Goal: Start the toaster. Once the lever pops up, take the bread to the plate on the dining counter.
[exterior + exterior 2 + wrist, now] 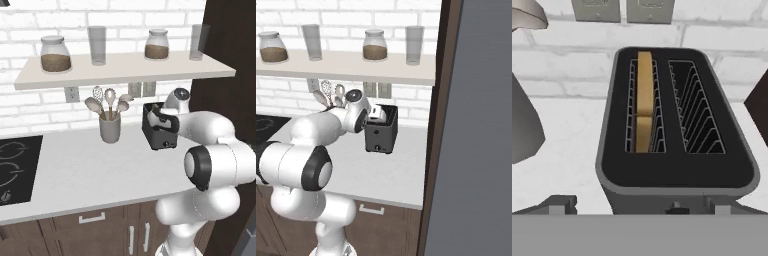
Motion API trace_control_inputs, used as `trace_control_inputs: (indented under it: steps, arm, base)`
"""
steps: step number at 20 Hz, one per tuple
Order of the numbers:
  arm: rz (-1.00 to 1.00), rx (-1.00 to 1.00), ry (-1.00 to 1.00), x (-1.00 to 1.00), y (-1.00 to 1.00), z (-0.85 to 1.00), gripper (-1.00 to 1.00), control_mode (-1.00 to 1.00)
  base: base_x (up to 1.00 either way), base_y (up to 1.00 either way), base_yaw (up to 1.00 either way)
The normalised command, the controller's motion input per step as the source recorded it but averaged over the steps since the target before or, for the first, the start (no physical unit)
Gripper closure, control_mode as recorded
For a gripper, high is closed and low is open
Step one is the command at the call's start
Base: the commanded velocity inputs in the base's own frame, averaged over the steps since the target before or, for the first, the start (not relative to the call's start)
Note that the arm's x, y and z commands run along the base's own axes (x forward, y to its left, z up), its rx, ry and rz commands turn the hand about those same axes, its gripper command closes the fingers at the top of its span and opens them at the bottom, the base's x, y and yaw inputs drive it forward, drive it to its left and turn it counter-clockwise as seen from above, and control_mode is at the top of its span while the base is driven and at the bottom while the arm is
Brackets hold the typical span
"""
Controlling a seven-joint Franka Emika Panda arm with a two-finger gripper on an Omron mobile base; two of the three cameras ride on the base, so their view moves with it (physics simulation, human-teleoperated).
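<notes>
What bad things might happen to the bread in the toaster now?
1. The bread sticks up out of the left slot of the toaster, between thin wire guides, so pulling it out may be tricky and it could snag or slip.
2. The gripper hangs right over the toaster; a clumsy push might shove the toaster instead of its lever.
3. The utensil cup stands near on the worktop and might get bumped.

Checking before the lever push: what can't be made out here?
- Toaster lever: hand view, cut off below the front edge.
- Bread: lower part hidden inside the left slot.
- Gripper: left base view, opening too small to judge.
- Toaster top: right base view, partly behind the hand.
</notes>
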Motion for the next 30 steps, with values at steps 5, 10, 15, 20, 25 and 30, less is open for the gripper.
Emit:
trace_control_inputs:
  steps: [5, 10, 15, 20, 25, 30]
  arm:
    - [0.00, 0.03, 0.00, 0.47, -0.01, -0.16, -1.00, -1.00]
    - [0.00, 0.02, 0.00, 0.44, -0.04, -0.15, -1.00, -1.00]
    - [0.00, 0.00, 0.00, 0.40, -0.02, -0.17, -1.00, -1.00]
    - [0.00, 0.00, 0.00, 0.47, 0.00, -0.19, -1.00, -1.00]
    - [0.00, 0.00, 0.00, 0.42, 0.00, -0.21, -1.00, -1.00]
    - [0.00, 0.00, 0.00, 0.33, 0.00, -0.30, -1.00, -1.00]
  base:
    - [0.00, 0.00, 0.00]
    - [0.00, 0.00, 0.00]
    - [0.00, 0.00, 0.00]
    - [0.00, 0.00, 0.00]
    - [0.00, 0.00, 0.00]
    - [0.00, 0.00, 0.00]
